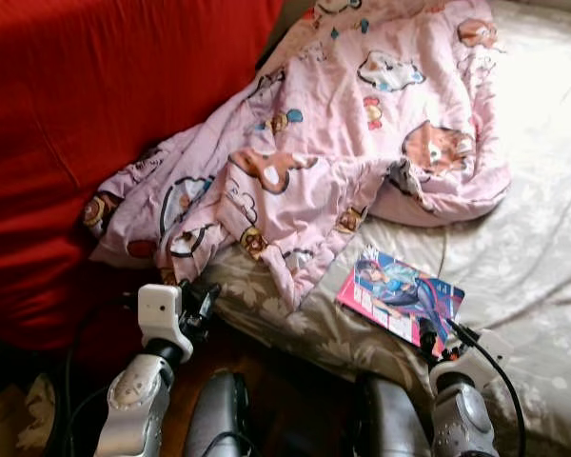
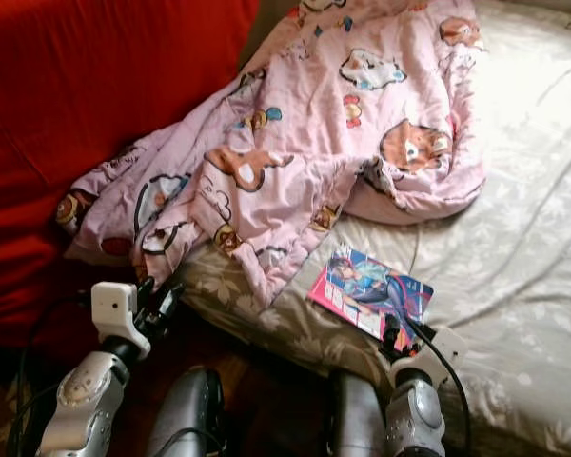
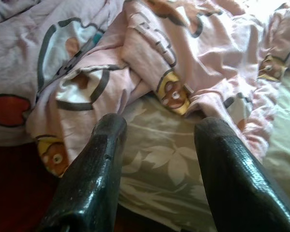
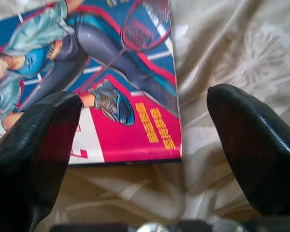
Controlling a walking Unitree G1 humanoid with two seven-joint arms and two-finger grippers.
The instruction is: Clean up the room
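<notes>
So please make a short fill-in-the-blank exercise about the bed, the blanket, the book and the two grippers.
1. The pink blanket lies crumpled on the ____.
2. The book lies flat on the sheet, just in front of the ____ gripper.
3. The fingers of the left gripper are ____, holding nothing.
4. The big cushion beside the blanket is ____ in colour.

Missing words: bed; right; open; red

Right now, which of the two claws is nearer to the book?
The right claw: its open fingers hover just at the edge of the book on the bed sheet. The left claw faces the pink blanket.
</notes>
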